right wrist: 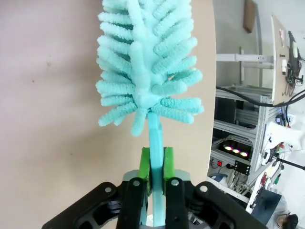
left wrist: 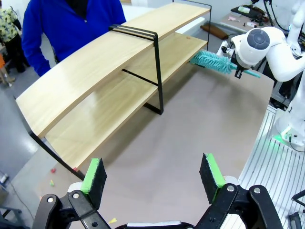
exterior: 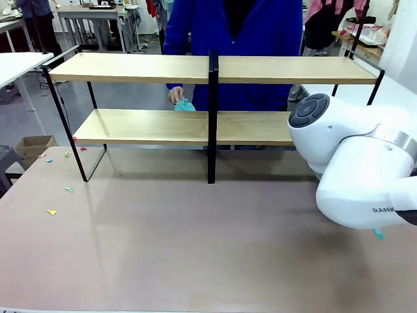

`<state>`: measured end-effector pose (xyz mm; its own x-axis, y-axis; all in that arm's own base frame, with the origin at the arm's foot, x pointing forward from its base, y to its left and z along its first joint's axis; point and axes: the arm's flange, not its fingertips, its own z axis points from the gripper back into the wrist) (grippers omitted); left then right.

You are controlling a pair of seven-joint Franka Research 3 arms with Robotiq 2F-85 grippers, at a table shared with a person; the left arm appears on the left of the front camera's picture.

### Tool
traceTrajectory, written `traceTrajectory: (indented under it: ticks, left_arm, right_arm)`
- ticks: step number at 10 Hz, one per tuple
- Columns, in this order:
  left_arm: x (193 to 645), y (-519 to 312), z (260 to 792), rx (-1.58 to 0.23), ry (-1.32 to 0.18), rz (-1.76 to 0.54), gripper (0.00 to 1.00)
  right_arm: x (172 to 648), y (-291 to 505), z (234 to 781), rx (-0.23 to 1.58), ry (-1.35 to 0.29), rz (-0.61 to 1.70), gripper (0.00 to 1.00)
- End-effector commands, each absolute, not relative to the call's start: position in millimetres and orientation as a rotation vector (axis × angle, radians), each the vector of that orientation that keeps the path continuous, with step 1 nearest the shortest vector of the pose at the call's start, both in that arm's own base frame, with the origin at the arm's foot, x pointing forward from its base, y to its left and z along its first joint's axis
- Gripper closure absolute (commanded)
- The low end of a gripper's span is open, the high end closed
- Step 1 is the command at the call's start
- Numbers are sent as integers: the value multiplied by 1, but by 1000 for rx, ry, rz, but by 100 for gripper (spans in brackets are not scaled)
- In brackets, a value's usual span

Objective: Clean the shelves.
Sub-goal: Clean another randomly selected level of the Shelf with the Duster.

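1 wide rack of shelves [exterior: 130, 67], 2 long light-wood boards & 1 black middle post, stands at the far side of the brown table [exterior: 195, 254]. 1 person in a blue top [exterior: 195, 32] is behind it, 1 hand [exterior: 174, 95] w/ a teal cloth [exterior: 184, 105] at the lower board. R gripper [right wrist: 155, 167] is squeezed tight on the handle of 1 fluffy teal duster [right wrist: 147, 67], head by the lower board's end. L gripper [left wrist: 152, 174]: fingers wide apart, holding nothing, over the table.

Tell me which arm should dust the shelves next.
Right. The right gripper clamps the teal duster, its head by the end of the lower shelf; the left gripper hangs open, empty.
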<state>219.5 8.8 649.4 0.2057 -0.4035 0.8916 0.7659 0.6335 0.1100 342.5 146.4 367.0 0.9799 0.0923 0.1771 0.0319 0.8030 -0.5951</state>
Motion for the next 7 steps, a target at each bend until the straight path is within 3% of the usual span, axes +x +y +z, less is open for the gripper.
traceTrajectory:
  ticks: [1,5,7]
  left_arm:
    - [220,9,650,-400,-1083,-845,0]
    - [220,9,650,-400,-1083,-845,0]
    - [220,9,650,-400,-1083,-845,0]
  right_arm:
    - [323,134,349,-669,-268,9,88]
    - [311,137,368,-517,-225,111,88]
    - [290,125,402,-377,-99,231,88]
